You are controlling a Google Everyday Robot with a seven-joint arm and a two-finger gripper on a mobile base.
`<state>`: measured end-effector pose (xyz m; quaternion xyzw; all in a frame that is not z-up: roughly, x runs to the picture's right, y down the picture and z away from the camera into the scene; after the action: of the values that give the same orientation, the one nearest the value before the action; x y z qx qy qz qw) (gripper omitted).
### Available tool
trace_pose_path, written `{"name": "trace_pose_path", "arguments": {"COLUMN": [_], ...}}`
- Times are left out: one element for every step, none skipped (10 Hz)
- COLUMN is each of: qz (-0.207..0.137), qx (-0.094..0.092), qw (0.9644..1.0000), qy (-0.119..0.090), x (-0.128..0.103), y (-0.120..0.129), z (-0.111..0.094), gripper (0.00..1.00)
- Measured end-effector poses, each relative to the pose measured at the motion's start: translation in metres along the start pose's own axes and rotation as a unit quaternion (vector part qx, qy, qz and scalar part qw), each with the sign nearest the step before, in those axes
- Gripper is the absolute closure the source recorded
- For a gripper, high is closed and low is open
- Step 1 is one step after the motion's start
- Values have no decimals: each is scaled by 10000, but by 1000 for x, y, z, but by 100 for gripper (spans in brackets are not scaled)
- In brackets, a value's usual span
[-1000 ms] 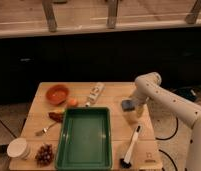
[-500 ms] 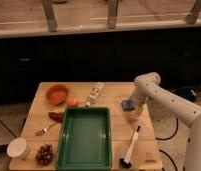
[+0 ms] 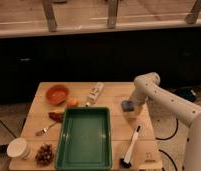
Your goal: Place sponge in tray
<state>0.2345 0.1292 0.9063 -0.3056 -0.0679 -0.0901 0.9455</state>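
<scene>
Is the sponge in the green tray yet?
Out. The sponge is on the table beside the tray, with the gripper at it; nothing lies in the tray.

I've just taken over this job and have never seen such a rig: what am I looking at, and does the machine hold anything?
The white jointed thing on the right is the robot's one arm. The gripper at its end is down at the sponge, on the right side of the table. It does not have hold of the sponge yet. There is one camera, looking down on the table from above; where it is mounted is not known. In the middle lies the green tray, with nothing in it. Around it lie an orange bowl, a white tube, a fork, grapes, a white cup and, right of the tray, a brush.
</scene>
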Motion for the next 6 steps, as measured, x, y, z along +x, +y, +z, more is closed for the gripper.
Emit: {"name": "trace_pose_path", "arguments": {"qz": [8, 24, 33, 33, 36, 41], "qx": [-6, -4, -2, -5, -8, -14], "qw": [10000, 10000, 10000, 10000, 10000, 10000], "qy": [-2, -8, -13, -15, -21, -26], "x": [0, -1, -2, -3, -3, -4], "y": [1, 3, 4, 4, 5, 5], "z": [1, 2, 3, 3, 4, 5], "gripper": [37, 41, 42, 42, 42, 42]}}
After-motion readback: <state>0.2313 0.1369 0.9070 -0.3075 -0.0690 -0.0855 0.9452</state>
